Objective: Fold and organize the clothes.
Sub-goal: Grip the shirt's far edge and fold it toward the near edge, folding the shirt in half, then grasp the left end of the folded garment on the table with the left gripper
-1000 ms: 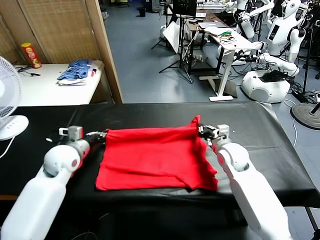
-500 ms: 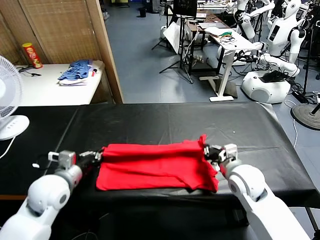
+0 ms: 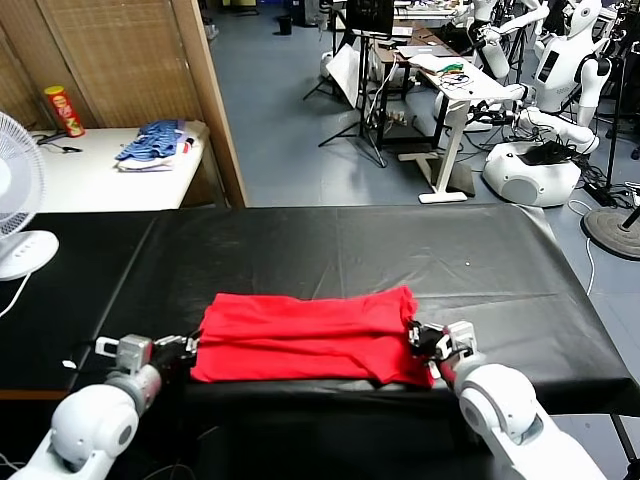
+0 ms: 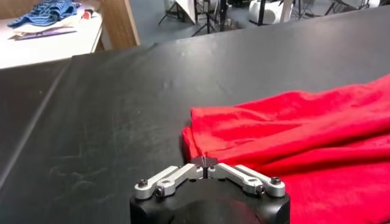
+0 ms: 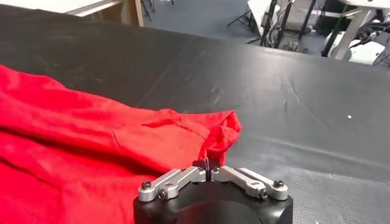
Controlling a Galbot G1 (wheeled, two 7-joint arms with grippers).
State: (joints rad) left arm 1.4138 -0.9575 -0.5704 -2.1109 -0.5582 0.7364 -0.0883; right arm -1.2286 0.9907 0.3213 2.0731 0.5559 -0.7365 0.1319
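While the red T-shirt [image 3: 305,337] lies folded near the black table's [image 3: 330,240] front edge, both wrist cameras show fingers together, left gripper [image 4: 205,162] and right gripper [image 5: 207,164] at its ends.

folded red fabric t-shirt [image 3: 305,338] lies near front edge of black-covered bench [image 3: 300,245]. left hand [image 3: 185,348] at its left end, right hand [image 3: 425,340] at its right end. blue clothes pile [image 3: 152,142] on white side table [image 3: 90,175], behind left.
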